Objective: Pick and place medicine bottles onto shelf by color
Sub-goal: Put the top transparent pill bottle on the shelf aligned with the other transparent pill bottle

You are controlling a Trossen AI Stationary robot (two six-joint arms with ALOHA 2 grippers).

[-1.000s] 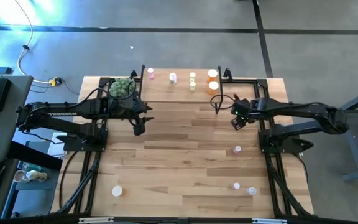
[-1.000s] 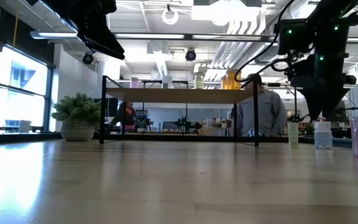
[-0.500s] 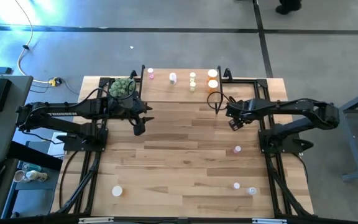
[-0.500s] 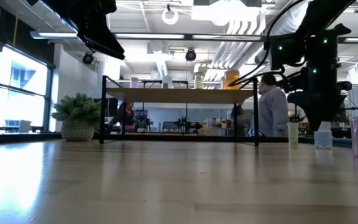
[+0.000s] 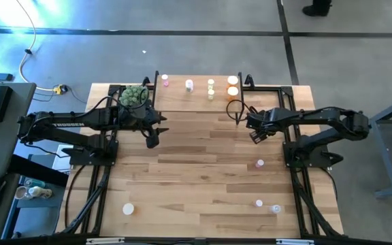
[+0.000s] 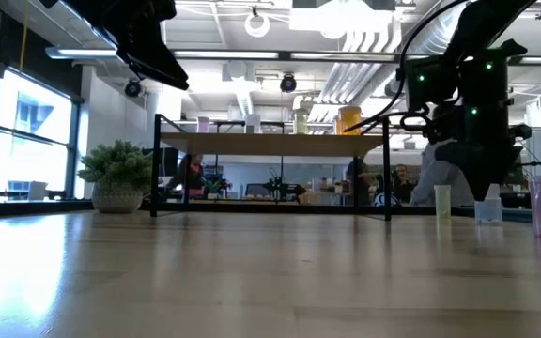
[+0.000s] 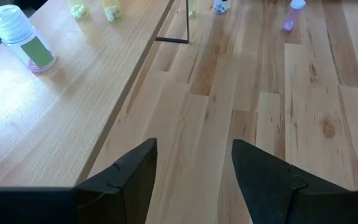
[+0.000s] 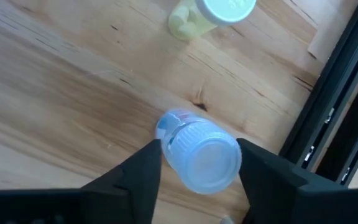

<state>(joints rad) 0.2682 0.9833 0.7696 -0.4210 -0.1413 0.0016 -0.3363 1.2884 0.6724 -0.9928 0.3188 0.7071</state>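
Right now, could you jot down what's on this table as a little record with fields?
Shelf: wooden shelf at the table's far edge
On shelf: several small white-capped bottles in a row, two orange bottles at its right end
Loose bottles: four on the tabletop's right side, besides the one at the right pincer
Plant: potted plant by the shelf's left end
Left pincer: open, empty
Right pincer: around a whitish bottle

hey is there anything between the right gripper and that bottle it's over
No. In the right wrist view the whitish bottle stands directly between the right gripper's fingers, nothing between them. A yellow-green bottle stands farther off, clear of it.
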